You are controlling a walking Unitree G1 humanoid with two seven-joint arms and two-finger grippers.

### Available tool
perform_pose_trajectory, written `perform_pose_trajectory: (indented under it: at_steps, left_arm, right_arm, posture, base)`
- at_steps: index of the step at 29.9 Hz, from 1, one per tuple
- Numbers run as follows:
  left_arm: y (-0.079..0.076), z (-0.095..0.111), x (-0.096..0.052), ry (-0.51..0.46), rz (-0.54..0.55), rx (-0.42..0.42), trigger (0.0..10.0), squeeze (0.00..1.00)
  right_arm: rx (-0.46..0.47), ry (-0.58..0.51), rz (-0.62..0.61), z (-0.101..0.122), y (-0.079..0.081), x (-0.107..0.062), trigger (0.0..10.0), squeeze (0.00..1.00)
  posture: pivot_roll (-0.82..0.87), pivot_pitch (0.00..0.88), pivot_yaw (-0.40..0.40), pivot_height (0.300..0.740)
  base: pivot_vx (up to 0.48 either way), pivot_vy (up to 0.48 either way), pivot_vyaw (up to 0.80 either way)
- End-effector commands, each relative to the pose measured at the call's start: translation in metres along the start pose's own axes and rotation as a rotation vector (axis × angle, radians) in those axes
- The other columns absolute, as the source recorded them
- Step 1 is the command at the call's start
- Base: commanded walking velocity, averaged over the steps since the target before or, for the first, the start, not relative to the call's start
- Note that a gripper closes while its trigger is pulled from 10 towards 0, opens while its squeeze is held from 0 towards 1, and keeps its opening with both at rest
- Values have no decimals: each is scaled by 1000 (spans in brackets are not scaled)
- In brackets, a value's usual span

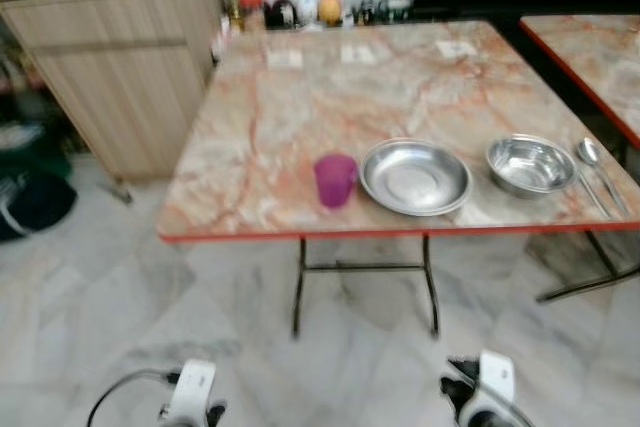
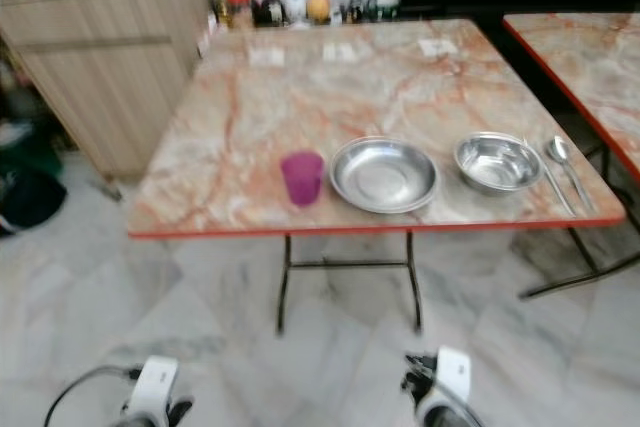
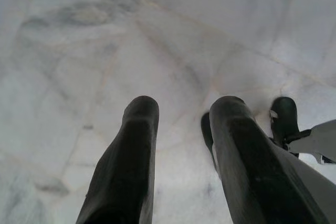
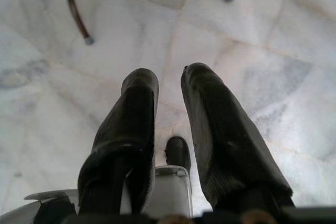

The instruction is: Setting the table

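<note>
Plate, cup, bowl, spoon

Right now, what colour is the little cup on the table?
Purple cup, clearest in the left eye view.

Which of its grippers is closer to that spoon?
Right. The right gripper hangs low over the floor, nearer the spoon's side of the table; the left gripper hangs farther left.

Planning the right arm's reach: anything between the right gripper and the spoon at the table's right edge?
Nothing visible. The right gripper hangs low, open, over bare floor; the spoon lies beside the small bowl near the table edge.
</note>
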State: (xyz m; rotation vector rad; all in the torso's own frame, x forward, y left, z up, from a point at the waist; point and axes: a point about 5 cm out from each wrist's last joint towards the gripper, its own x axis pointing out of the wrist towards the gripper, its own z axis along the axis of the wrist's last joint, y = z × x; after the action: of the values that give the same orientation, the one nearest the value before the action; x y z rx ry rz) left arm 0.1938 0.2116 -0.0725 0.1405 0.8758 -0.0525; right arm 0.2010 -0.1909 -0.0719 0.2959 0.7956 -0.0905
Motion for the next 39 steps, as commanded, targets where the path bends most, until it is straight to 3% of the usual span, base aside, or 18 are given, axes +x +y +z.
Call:
perform_pose_trajectory:
  at_steps: [1, 5, 7, 15, 20, 25, 26, 27, 28, 31, 34, 37, 38, 39]
  left_arm:
    - [7, -4, -2, 17, 15, 6, 10000, 0]
    - [7, -5, -2, 16, 18, 5, 10000, 0]
    - [7, -6, -2, 17, 20, 7, 10000, 0]
    - [7, -8, -3, 17, 18, 13, 10000, 0]
    - [7, -9, -3, 17, 16, 14, 10000, 0]
    - [7, -10, -4, 19, 16, 19, 10000, 0]
    - [7, -10, -4, 20, 17, 20, 10000, 0]
    - [7, -10, -4, 20, 18, 20, 10000, 0]
    - [7, -10, -4, 19, 19, 22, 10000, 0]
    - [7, -9, -4, 18, 19, 23, 10000, 0]
    - [9, -3, -2, 2, 24, 12, 10000, 0]
    - [10, -2, -2, 0, 27, 9, 10000, 0]
    - [10, -2, -2, -2, 30, 7, 10000, 0]
    - [9, -2, -2, -5, 34, 3, 10000, 0]
  right_arm:
    - [-76, -39, -42, 7, 0, 1, 10000, 0]
    - [-82, -107, -59, 18, 0, 2, 10000, 0]
    - [-99, -204, -43, 31, 4, 2, 10000, 0]
    - [-124, -422, 23, 52, 16, -3, 10000, 0]
    - [-108, -563, 3, 58, 11, -15, 10000, 0]
    - [-128, -732, -24, 72, 10, -37, 10000, 0]
    - [-120, -763, -38, 77, 10, -41, 10000, 765]
    - [-108, -785, -48, 80, 9, -44, 10000, 765]
    - [-98, -810, -55, 84, 10, -48, 10000, 1000]
    - [-99, -849, -62, 92, 11, -53, 10000, 1000]
    - [-65, -928, -66, 124, 18, -59, 10000, 1000]
    - [-51, -940, -67, 134, 21, -60, 10000, 1000]
    - [-53, -943, -65, 139, 25, -60, 10000, 0]
    - [-54, -946, -56, 145, 31, -59, 10000, 0]
  posture:
    - [-72, 25, 32, 740]
    - [-75, 13, 28, 740]
    - [-77, 4, 26, 740]
    - [-85, 0, 18, 740]
    - [-89, 0, 16, 740]
    - [-93, 0, 14, 740]
    - [-93, 0, 12, 740]
    - [-93, 0, 12, 740]
    - [-94, 0, 13, 740]
    - [-95, 0, 14, 740]
    - [-97, 15, 15, 740]
    - [-96, 25, 15, 740]
    - [-94, 30, 16, 740]
    - [-88, 35, 16, 740]
  base:
    - [0, 0, 0]
    - [0, 0, 0]
    - [0, 0, 0]
    - [0, 0, 0]
    - [0, 0, 0]
    - [0, 0, 0]
    - [0, 0, 0]
    - [0, 0, 0]
    - [0, 0, 0]
    - [0, 0, 0]
    - [0, 0, 0]
    - [0, 0, 0]
    - [0, 0, 0]
    - [0, 0, 0]
